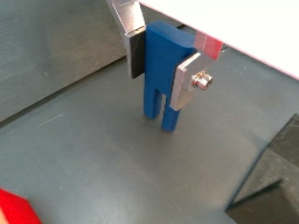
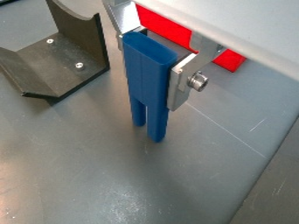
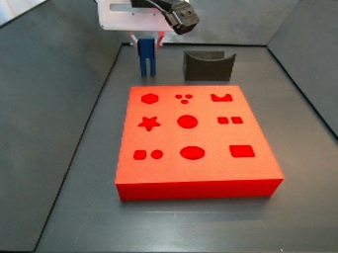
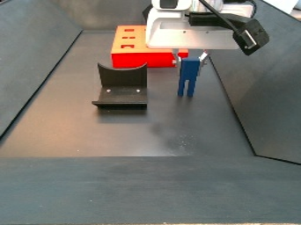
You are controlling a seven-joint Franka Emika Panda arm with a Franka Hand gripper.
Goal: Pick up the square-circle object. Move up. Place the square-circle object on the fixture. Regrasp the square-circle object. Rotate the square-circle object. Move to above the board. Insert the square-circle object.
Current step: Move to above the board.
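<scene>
Gripping the square-circle object [image 1: 163,80] near its upper end, the gripper [image 1: 162,63] has its two silver finger plates pressed against opposite faces of the blue block, and in this wrist view the block hangs upright with its two short prongs pointing down toward the grey floor [image 1: 93,149], their tips at or just above it. A sliver of the red board [image 1: 17,210] shows at a corner, and a dark edge of the fixture [image 1: 275,171] sits off to one side. In a wrist view from the opposite side, the square-circle object [image 2: 147,83] is again clamped between the fingers [image 2: 184,80], one plate with its screw lying flat on the block's side face; the fixture [image 2: 56,52] stands apart from the block on the floor. In a side view, the gripper [image 3: 146,42] hangs beyond the far edge of the board [image 3: 192,138], with the square-circle object [image 3: 146,60] vertical below it and the fixture [image 3: 208,65] just beside it. In a side view from the other end, the square-circle object [image 4: 187,76] stands upright under the gripper [image 4: 188,58], near the fixture [image 4: 120,84], with the board [image 4: 132,48] behind.
</scene>
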